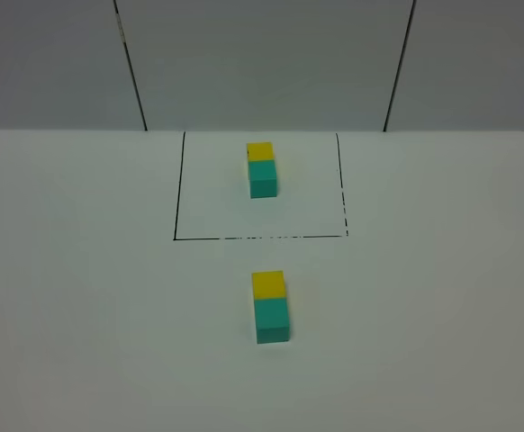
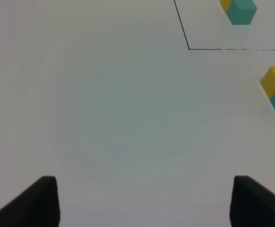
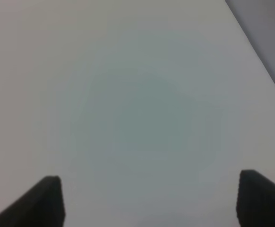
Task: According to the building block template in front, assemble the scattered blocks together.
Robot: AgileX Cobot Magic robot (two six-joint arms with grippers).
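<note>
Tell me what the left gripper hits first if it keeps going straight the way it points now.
Probably only bare table: the left gripper is open, and both block pairs lie off to one side of its line.

The 2 scattered blocks (image 1: 270,306), yellow touching teal-green, lie joined just before the building block template (image 1: 262,168).

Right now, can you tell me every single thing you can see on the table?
building block template: one pair, yellow cube joined to teal-green cube, inside the rectangle at the far middle of the table.
black-line rectangle: one, thin black, around the template; its near edge is broken.
scattered blocks: two cubes, yellow touching teal-green, together in front of the rectangle, yellow on the far side.
table: one, white.
back wall: grey panels behind the table.
left gripper: black fingers, open, holding nothing.
right gripper: black fingers, open, holding nothing.
</note>
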